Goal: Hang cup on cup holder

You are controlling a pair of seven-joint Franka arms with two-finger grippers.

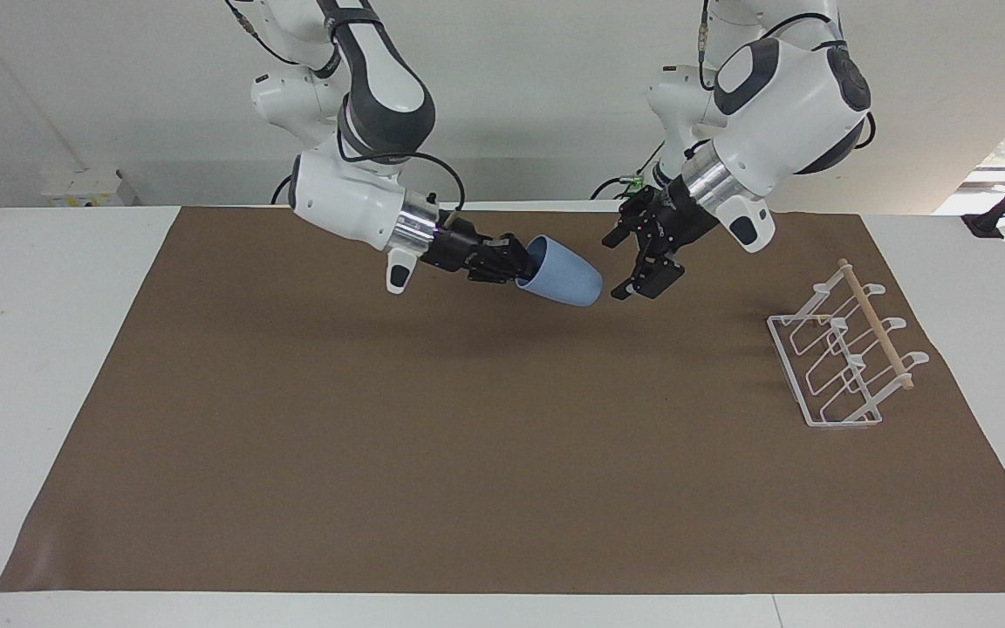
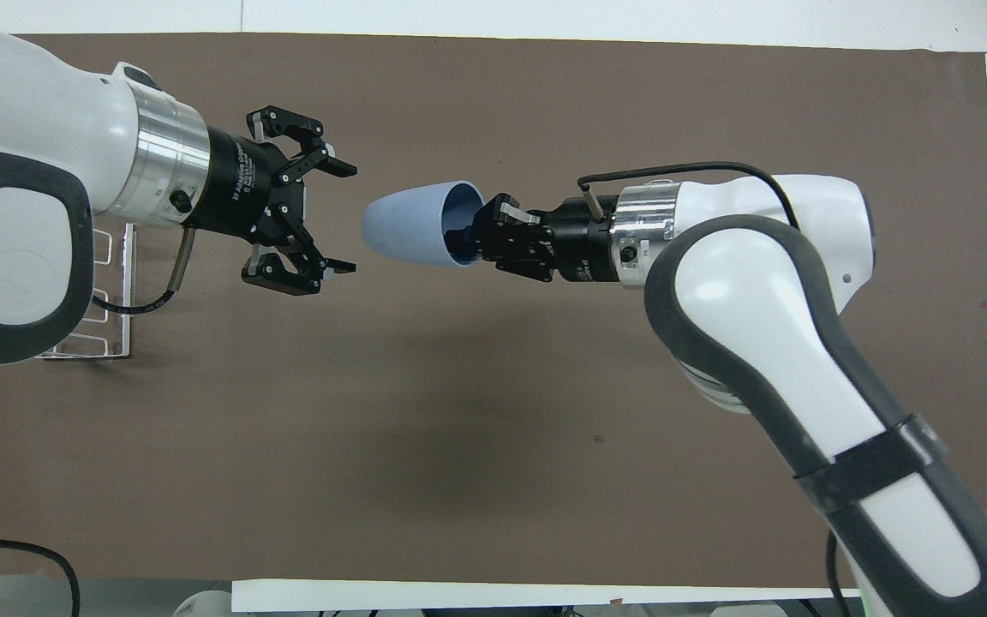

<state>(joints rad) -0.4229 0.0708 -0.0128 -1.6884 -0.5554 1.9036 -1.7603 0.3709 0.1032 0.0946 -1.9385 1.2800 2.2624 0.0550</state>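
In the facing view, the right end effector gripped the rim of the small light blue plastic cup, holding it tipped on its side in the air above the brown-covered surface. The left end effector hung just beside the cup's base, fingers spread. The white wire cup holder stood at the left arm's end.

In the overhead view, the cup lay between the left end effector and the right end effector; the left arm largely covered the cup holder.
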